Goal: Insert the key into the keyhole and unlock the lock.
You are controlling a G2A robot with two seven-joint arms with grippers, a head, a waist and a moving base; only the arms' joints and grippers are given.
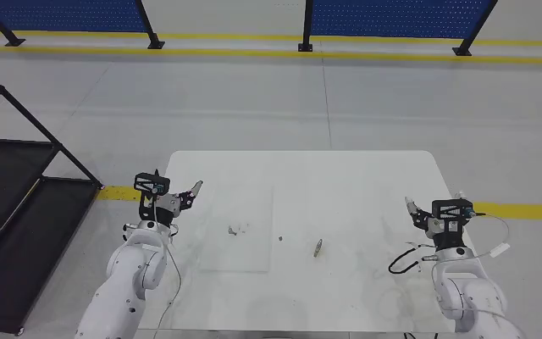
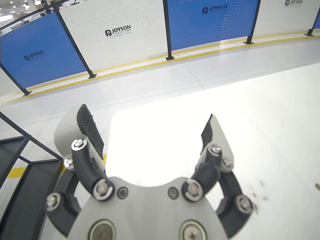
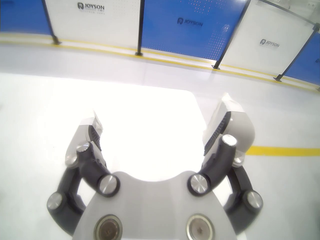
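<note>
A small elongated metal piece (image 1: pixel 318 247), seemingly the lock, lies on the white table (image 1: pixel 356 186) right of centre. Two tiny pale pieces (image 1: pixel 237 229), possibly the key, lie left of centre; they are too small to tell apart. My left gripper (image 1: pixel 191 192) hovers near the table's left edge, well left of those pieces. In the left wrist view the left gripper (image 2: pixel 147 128) is open with nothing between its fingers. My right gripper (image 1: pixel 412 209) sits near the right edge, far from the metal piece. Its own view shows the right gripper (image 3: pixel 162 123) open and holding nothing.
A tiny dark speck (image 1: pixel 279 238) lies between the two groups of pieces. A black metal rack (image 1: pixel 34 212) stands on the floor left of the table. Blue and white fence panels (image 1: pixel 381 17) line the far side behind a yellow floor line.
</note>
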